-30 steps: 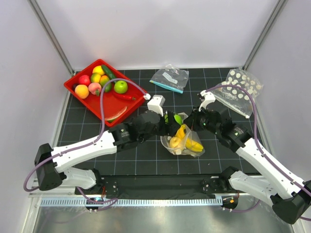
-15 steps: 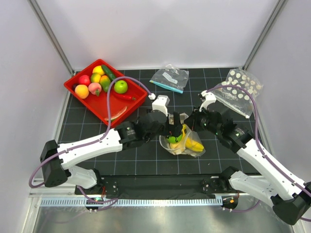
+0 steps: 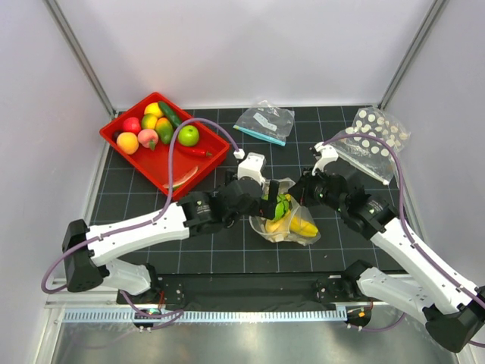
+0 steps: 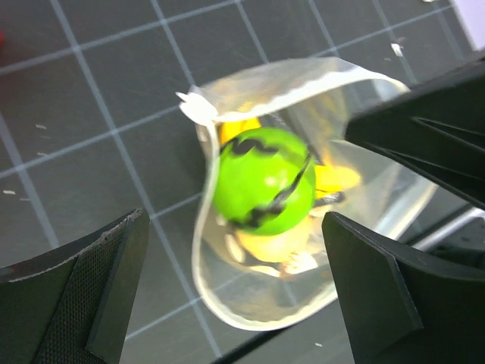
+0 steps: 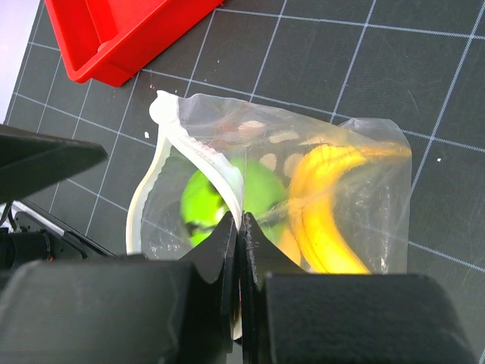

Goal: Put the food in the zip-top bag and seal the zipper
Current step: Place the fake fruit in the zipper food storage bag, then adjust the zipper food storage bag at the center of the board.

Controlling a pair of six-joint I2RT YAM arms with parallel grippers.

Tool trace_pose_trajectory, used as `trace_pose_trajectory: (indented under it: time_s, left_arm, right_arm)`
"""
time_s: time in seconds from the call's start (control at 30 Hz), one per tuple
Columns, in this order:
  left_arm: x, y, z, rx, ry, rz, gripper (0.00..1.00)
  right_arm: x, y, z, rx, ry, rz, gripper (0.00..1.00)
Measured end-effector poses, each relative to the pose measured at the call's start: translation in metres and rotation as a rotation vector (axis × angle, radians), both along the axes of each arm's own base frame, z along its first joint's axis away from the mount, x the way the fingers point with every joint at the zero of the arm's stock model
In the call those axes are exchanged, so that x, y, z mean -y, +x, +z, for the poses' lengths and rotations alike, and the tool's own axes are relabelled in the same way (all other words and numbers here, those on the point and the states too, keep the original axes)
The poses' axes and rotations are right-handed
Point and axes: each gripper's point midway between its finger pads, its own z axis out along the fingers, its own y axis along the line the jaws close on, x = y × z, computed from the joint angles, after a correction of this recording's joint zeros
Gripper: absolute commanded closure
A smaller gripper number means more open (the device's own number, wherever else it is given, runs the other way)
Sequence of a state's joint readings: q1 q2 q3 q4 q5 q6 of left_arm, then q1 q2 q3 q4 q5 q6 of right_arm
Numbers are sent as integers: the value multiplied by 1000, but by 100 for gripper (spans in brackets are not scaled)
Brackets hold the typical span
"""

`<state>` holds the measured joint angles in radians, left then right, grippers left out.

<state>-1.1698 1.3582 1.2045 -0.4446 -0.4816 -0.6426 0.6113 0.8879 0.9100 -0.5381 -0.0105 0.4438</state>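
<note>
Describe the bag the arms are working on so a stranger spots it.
On the black grid mat, look right of the red tray. The clear bag there stands open, holding yellow bananas and a green fruit; the teal-strip bag and dotted bag behind it lie flat, without food.

No writing can be read
The white label (image 3: 263, 119) on the clear teal-edged bag (image 3: 279, 118) shows only dark marks, too small to make out
</note>
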Motion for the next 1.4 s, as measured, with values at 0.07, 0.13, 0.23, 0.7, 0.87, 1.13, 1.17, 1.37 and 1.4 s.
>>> trace_pose_trajectory:
  time_s: [0.07, 0.13, 0.23, 0.7, 0.87, 1.13, 1.17, 1.37, 1.4]
  left_arm:
    - [-5, 4, 2, 24, 30, 11, 0]
    - [-8, 8, 7, 51, 58, 22, 1]
    - [-8, 21, 17, 88, 91, 47, 4]
    - [-3, 72, -14, 43, 278, 37, 50]
    - [5, 73, -5, 21, 272, -18, 68]
    - [7, 78, -22, -71, 243, -106, 99]
    - [7, 78, -26, -89, 233, -118, 99]
    - [1, 81, -33, -135, 218, -148, 37]
    - [-3, 83, -34, -137, 226, -146, 32]
  right_arm:
    - [1, -1, 0, -3, -3, 0, 97]
    - [1, -1, -1, -6, -5, 0, 97]
    - [1, -2, -1, -9, -7, 0, 97]
    - [2, -3, 1, -8, -6, 0, 97]
    - [2, -3, 0, -9, -7, 0, 97]
    - [-5, 2, -6, -28, -5, 10, 97]
    - [-6, 2, -7, -33, -4, 13, 97]
    - [-10, 5, -10, -46, 2, 20, 97]
    - [-11, 5, -10, -47, 4, 20, 97]
